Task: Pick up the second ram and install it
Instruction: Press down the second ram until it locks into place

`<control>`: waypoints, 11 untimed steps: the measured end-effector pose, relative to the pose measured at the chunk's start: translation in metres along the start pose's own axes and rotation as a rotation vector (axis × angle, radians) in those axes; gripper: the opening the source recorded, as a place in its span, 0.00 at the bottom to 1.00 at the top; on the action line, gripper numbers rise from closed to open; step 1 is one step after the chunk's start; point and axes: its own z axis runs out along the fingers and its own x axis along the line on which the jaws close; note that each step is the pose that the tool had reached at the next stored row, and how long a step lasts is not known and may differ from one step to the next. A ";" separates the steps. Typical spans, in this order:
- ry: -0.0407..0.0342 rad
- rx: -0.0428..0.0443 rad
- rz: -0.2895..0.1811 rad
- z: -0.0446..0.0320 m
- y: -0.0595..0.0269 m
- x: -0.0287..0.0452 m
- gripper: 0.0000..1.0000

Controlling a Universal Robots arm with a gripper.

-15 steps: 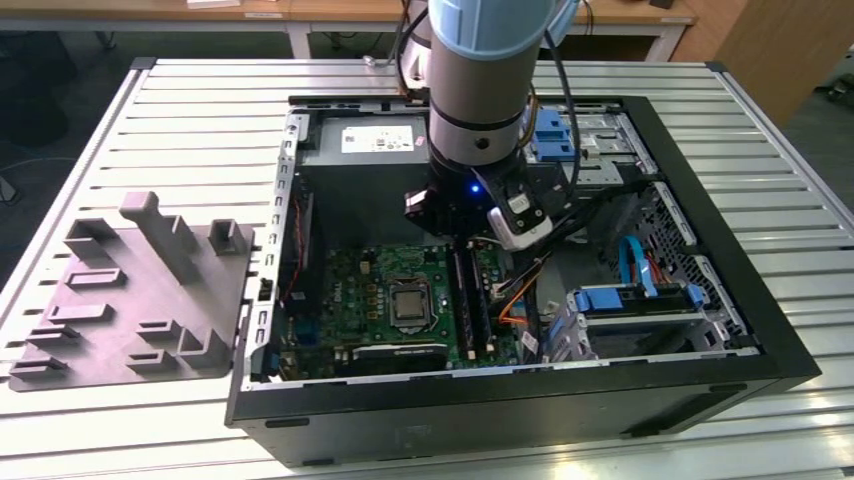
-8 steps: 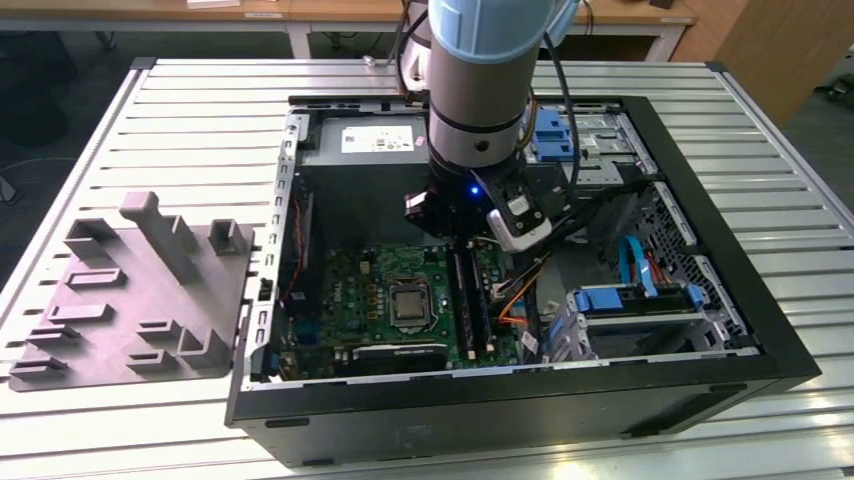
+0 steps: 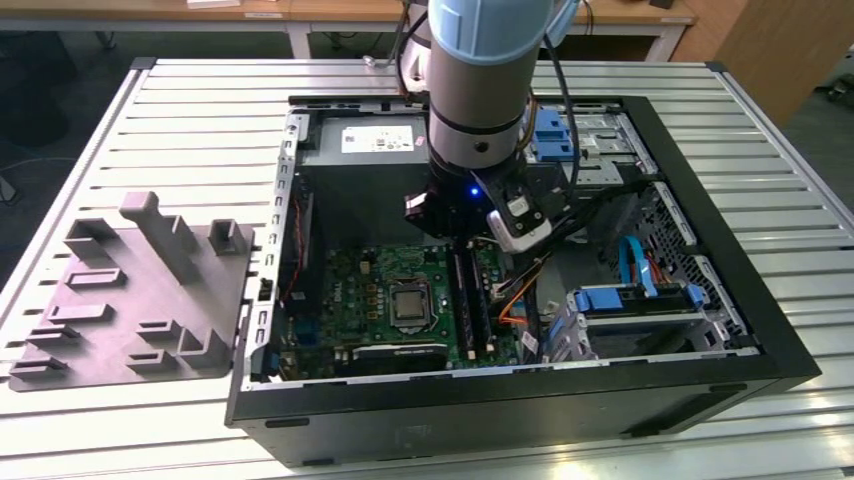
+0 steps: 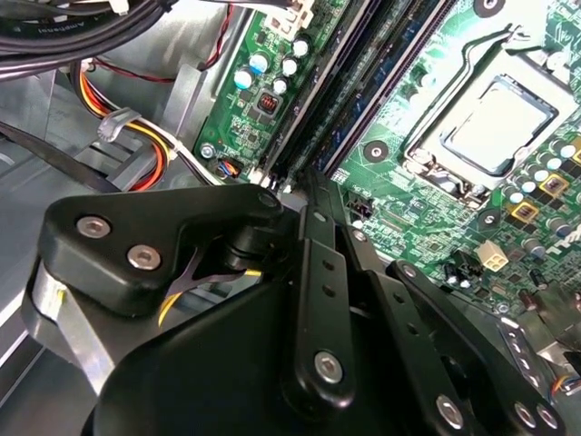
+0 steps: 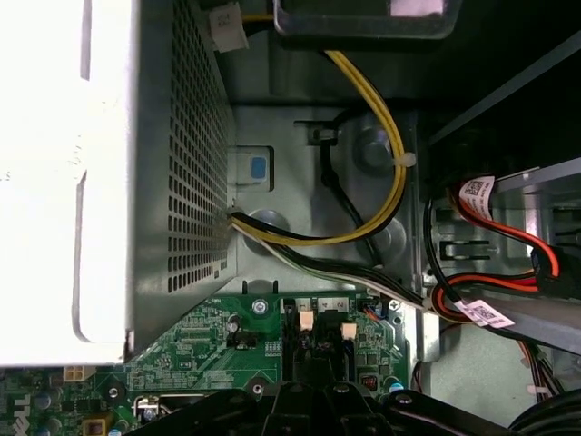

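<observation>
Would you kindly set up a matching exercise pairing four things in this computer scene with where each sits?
Things:
1. grey tray
2. processor socket
3. power supply box
4. pincer

Places:
A. middle of the green board
B. on the table, to the exterior view's left of the case
C. just above the memory slots
D. far corner inside the case

Pairs: 1-B, 2-A, 3-D, 4-C

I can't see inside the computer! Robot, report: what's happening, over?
Black gripper down over green motherboard's long black slot rails. Fingers: shut. Dark-blue RAM strip: can't pick out. Orange cables close beside.
</observation>
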 end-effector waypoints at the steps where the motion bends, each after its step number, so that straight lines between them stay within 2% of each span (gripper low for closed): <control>1: 0.0001 0.0001 0.000 0.0000 0.0000 0.0000 0.10; 11: -0.0001 -0.0003 0.000 0.0016 -0.0001 0.0000 0.10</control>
